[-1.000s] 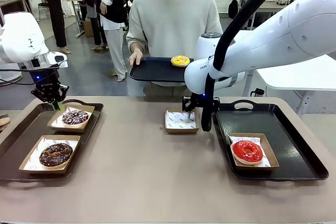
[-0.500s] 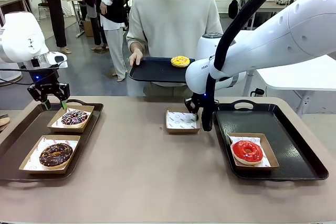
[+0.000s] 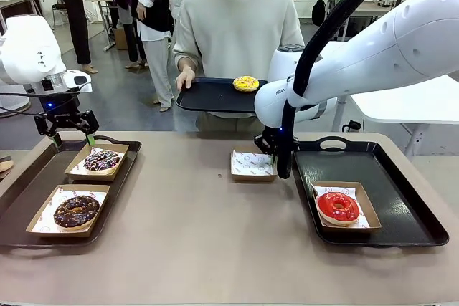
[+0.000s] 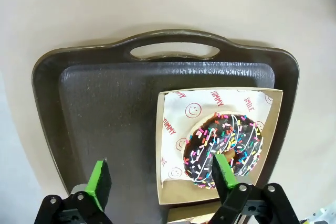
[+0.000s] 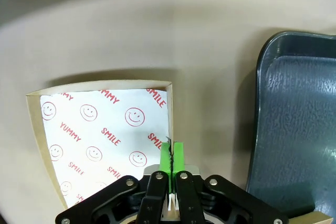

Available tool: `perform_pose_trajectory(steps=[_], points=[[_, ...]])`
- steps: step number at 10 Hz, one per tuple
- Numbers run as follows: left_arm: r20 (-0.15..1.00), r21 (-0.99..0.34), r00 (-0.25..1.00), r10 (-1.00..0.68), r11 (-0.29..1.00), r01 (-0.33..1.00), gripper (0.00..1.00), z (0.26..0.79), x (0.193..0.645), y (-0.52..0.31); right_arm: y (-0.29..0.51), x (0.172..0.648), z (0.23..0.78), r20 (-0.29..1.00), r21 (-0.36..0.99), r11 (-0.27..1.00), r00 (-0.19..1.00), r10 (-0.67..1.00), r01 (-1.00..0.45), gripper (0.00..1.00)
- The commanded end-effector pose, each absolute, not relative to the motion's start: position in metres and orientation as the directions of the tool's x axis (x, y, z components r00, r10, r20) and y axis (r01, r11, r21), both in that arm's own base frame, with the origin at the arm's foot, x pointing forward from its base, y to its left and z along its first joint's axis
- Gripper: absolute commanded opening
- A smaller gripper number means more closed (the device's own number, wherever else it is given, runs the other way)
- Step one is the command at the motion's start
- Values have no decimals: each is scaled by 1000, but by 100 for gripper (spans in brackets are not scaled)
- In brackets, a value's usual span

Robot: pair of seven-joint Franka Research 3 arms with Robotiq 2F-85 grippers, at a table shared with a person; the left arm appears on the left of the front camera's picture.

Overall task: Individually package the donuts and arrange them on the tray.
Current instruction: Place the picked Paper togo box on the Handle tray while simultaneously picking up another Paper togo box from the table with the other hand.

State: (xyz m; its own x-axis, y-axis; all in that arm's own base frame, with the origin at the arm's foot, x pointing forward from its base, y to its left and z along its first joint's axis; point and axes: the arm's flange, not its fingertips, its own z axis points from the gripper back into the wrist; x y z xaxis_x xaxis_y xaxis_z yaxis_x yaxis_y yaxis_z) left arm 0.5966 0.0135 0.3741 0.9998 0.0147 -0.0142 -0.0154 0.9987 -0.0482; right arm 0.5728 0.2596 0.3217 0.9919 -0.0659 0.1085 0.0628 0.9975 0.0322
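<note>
My left gripper [image 3: 72, 137] hangs open over the far end of the left tray [image 3: 21, 184]. Just below it sits the chocolate donut with coloured sprinkles [image 3: 102, 160] in its paper-lined box; in the left wrist view that sprinkled donut [image 4: 226, 148] lies beside my right-hand finger [image 4: 223, 171]. A dark chocolate donut [image 3: 76, 211] rests boxed nearer me. My right gripper [image 3: 271, 154] is shut on the right wall of an empty box [image 3: 251, 165]; the right wrist view shows the green pads [image 5: 171, 162] pinching that box's wall [image 5: 169, 114]. A red donut [image 3: 337, 207] sits boxed on the right tray [image 3: 401, 177]. The person holds a black tray [image 3: 208, 97] with the yellow donut [image 3: 246, 83].
The right tray's rim [image 5: 262, 103] lies close beside the gripped box. Bare tabletop [image 3: 201, 234] stretches between the two trays. The person stands at the far edge behind the empty box. Other people stand farther back on the left.
My left gripper has opened wide and drawn back up from the sprinkled donut's box. My right gripper has shut on the empty box's wall, and the box has shifted slightly to the right.
</note>
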Motion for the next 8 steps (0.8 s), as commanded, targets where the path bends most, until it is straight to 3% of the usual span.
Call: perform_pose_trajectory(steps=[1, 4, 8], points=[[-25, -90, 999, 22, 996, -24, 100, 385, 588, 18, 264, 571, 332, 136, 50, 995, 986, -96, 90, 0], [25, -546, 999, -48, 836, 54, 100, 431, 523, 59, 271, 551, 414, 189, 86, 995, 979, -72, 56, 0], [176, -834, 984, -27, 526, 164, 100, 447, 425, 138, 282, 560, 507, 245, 129, 987, 962, -123, 93, 0]])
